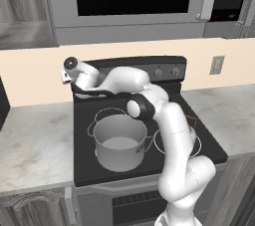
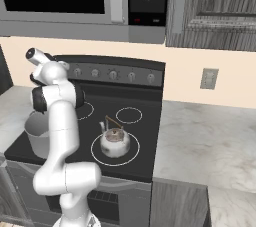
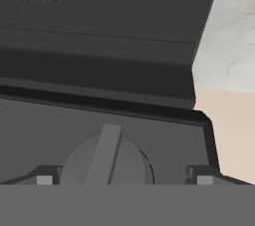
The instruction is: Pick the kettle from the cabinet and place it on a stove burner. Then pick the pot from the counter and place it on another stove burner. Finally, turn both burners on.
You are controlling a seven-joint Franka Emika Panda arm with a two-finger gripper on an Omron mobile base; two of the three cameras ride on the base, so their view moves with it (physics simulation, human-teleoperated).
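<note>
With pot (image 1: 119,143) and kettle (image 2: 115,141) already standing on the black glass cooktop (image 2: 145,136), the white arm reaches to the left end of the stove's back panel, its fingers (image 3: 122,179) spread wide and holding nothing, one tip to either side of a round grey knob (image 3: 107,163) with a raised bar across it. In the hand view the tips bracket the dial but do not appear to touch it.

The danger here looks like a poor bite. The knob's bar is narrow and smooth, and it sits tilted between the tips; if the fingers close off its line they could slide across the disc and turn nothing. Several alike dials (image 2: 113,75) line the panel, so a grip on the wrong one might light a ring with nothing on it.

The pot is a plain, straight-sided grey stockpot with small loop handles, lidless, on the left front ring. The kettle is squat, shiny and rounded, with a thin dark arched handle, inside a thin white circle (image 2: 97,155) at the right front. The desk (image 2: 210,136) on both sides is pale veined stone.
</note>
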